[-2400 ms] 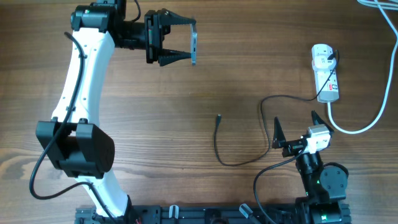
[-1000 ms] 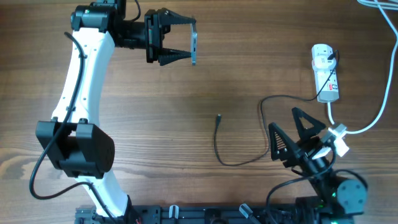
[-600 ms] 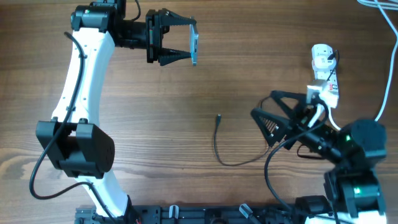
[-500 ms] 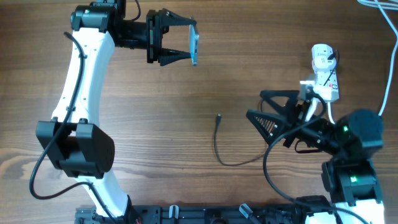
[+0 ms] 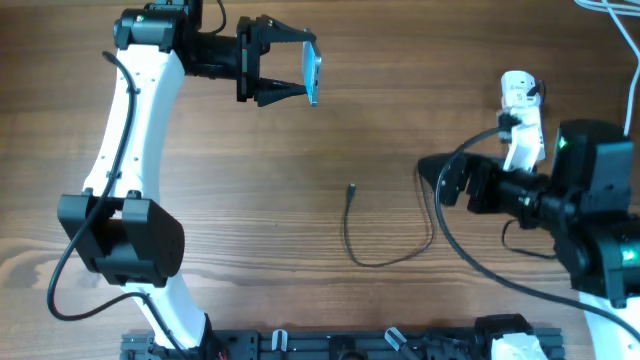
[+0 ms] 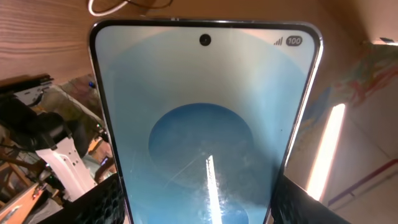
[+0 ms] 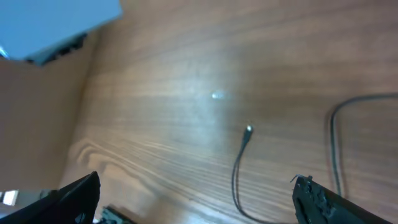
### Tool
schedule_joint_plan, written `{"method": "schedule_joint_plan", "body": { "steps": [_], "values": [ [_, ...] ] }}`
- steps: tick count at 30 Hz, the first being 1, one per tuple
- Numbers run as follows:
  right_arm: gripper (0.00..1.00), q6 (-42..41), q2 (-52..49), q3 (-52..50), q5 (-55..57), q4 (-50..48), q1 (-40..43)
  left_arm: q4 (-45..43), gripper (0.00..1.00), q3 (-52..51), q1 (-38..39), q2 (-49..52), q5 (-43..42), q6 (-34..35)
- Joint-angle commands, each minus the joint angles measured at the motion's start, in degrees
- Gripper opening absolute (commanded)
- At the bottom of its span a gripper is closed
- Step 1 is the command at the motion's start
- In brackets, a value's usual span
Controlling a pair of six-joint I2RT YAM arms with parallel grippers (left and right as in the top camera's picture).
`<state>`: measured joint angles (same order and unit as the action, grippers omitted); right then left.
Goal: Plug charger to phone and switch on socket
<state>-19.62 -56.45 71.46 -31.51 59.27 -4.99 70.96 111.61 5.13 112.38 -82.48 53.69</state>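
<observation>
My left gripper [image 5: 306, 67] is shut on the phone [image 5: 313, 71], holding it in the air at the back left, its blue lit screen partly turned to the overhead camera. That screen fills the left wrist view, with the phone [image 6: 205, 118] between the dark fingers [image 6: 106, 199]. The charger [image 5: 349, 225] lies curved on the table at mid-right, its plug tip free. My right gripper [image 5: 432, 172] hovers open above the cable's right bend, pointing left. In the right wrist view the charger [image 7: 237, 168] runs between the spread fingers [image 7: 320, 199]. The socket [image 5: 520, 100] lies at the back right, partly behind the right arm.
A white cord [image 5: 629, 95] runs along the right edge of the table from the back corner. The base rail [image 5: 330, 345] of the arms spans the front edge. The left arm [image 5: 125, 150] stretches over the table's left side.
The right arm has risen from the front edge and swung toward the back, its open gripper now over the cable near the socket. The left gripper still holds the phone, tilted slightly.
</observation>
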Motion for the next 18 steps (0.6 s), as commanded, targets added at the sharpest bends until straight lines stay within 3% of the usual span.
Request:
{"method": "schedule_joint_plan", "body": {
  "steps": [1,6,13,18],
  "values": [
    [0.99,0.3,0.0,2.4,-11.4,-3.8,-0.1,0.0,0.63,1.2,-0.1,-1.8,-3.8,-0.9],
    [0.96,-0.4,-0.3,3.2,-7.3,-4.6,-6.7,-0.1,0.63,1.2,-0.1,-1.8,-2.9,-1.0],
    [0.93,-11.0,-10.1,18.1,34.1,6.6,-32.4,-1.0,0.63,1.2,0.8,-1.8,-0.6,-0.9],
    [0.93,-12.5,-22.3,31.4,41.4,9.2,-41.4,-1.1,0.63,1.2,3.8,-1.8,6.5,-0.9]
  ]
}}
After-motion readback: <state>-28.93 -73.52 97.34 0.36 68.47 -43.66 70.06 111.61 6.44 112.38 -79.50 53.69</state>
